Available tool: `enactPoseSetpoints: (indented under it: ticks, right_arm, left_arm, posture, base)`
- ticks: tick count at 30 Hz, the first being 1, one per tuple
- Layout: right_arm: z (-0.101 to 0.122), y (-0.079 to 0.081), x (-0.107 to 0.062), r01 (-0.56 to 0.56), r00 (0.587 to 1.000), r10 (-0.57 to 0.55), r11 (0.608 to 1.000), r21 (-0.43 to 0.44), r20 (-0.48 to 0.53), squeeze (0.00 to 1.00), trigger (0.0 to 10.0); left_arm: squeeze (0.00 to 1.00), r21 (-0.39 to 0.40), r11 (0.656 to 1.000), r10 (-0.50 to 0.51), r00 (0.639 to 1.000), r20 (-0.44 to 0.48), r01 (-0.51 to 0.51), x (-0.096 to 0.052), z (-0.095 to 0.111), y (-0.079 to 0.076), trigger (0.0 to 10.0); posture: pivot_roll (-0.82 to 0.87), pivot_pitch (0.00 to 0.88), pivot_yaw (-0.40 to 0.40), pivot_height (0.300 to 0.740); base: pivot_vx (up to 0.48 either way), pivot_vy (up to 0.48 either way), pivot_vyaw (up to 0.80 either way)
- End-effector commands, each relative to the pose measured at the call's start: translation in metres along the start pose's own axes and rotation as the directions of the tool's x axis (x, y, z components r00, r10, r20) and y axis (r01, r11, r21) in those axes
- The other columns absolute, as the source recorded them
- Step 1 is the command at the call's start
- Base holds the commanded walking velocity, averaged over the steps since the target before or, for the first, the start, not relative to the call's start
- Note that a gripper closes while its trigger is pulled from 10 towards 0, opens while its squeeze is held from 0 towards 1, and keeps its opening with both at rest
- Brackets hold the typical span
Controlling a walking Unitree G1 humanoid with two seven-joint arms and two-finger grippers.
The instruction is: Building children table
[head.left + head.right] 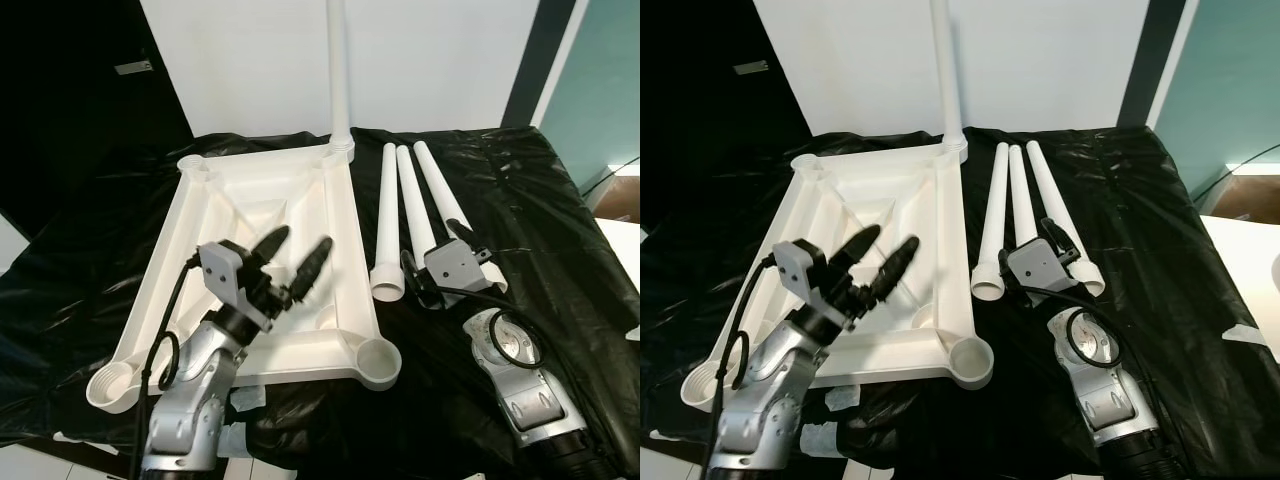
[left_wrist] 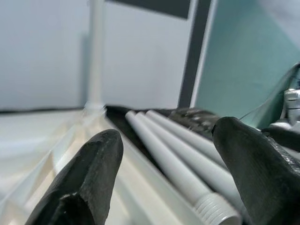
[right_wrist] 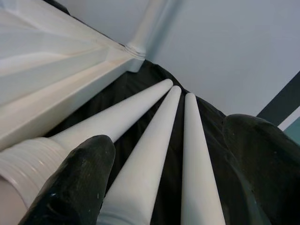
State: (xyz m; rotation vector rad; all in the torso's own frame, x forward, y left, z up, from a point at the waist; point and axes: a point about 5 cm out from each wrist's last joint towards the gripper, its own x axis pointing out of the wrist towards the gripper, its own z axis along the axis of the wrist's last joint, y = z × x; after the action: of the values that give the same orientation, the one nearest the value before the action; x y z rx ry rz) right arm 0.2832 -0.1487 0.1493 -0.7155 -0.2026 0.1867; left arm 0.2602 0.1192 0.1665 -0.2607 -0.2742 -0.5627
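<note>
On black sheeting [image 1: 560, 230] the tabletop [image 1: 300, 205] is laid upside down, with one leg [image 1: 338, 70] already stood upright in its far right corner socket. So roughly a quarter is done: three legs [image 1: 405, 215] are still lying side by side just right of the top, and three sockets are left empty, the near right one [image 1: 378, 360] included. The left gripper [image 1: 296, 262] is held above the top, fingers spread wide, nothing gripped. The right gripper [image 1: 440, 262] is parked over the loose legs' near ends, fingers open around them, nothing clamped yet. Nothing much is seen blocking the way, only crinkly plastic and tape scraps [image 1: 245, 400] at the near edge.
</note>
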Motion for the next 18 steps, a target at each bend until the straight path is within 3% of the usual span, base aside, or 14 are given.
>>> enactPoseSetpoints:
  ticks: [1,2,3,7,11,18]
  right_arm:
    - [0.004,0.002,-0.001,-0.045,0.999,0.045,0.998,-0.047,0.009,0.00,10.0]
    - [0.004,0.002,-0.001,-0.045,0.999,0.045,0.998,-0.047,0.009,0.00,10.0]
    - [0.012,-0.005,-0.004,-0.117,0.992,0.122,0.980,-0.159,0.023,0.00,10.0]
    - [0.018,-0.017,-0.012,-0.179,0.983,0.183,0.956,-0.234,-0.002,0.00,10.0]
    - [0.019,-0.020,-0.014,-0.194,0.980,0.198,0.950,-0.245,-0.009,0.00,10.0]
    - [0.029,-0.021,-0.030,-0.318,0.947,0.318,0.913,-0.257,-0.043,0.00,10.0]
  left_arm:
    - [0.00,-0.007,0.999,0.036,0.999,-0.007,-0.036,0.001,-0.003,0.001,10.0]
    - [0.00,-0.007,0.999,0.036,0.999,-0.007,-0.036,0.001,-0.003,0.001,10.0]
    - [0.00,-0.035,0.999,0.006,1.000,-0.026,-0.007,0.003,-0.005,-0.007,10.0]
    - [0.00,-0.058,0.998,-0.011,0.999,-0.051,0.008,0.003,-0.010,-0.011,10.0]
    - [0.00,-0.057,0.998,-0.011,0.998,-0.056,0.007,0.003,-0.011,-0.011,10.0]
    - [0.00,-0.062,0.998,-0.002,0.997,-0.073,-0.003,0.007,-0.015,-0.013,10.0]
  posture:
    - [0.00,0.000,0.089,0.740]
    - [0.00,0.000,0.089,0.740]
    - [-0.01,0.000,0.092,0.740]
    - [-0.01,0.000,0.092,0.740]
    - [-0.02,0.000,0.095,0.740]
    - [-0.04,0.000,0.096,0.740]
  base:
    - [0.000,0.000,0.00]
    - [0.000,0.000,0.00]
    - [0.000,0.000,0.00]
    - [0.000,0.000,0.00]
    - [0.000,0.000,0.00]
    - [0.000,0.000,0.00]
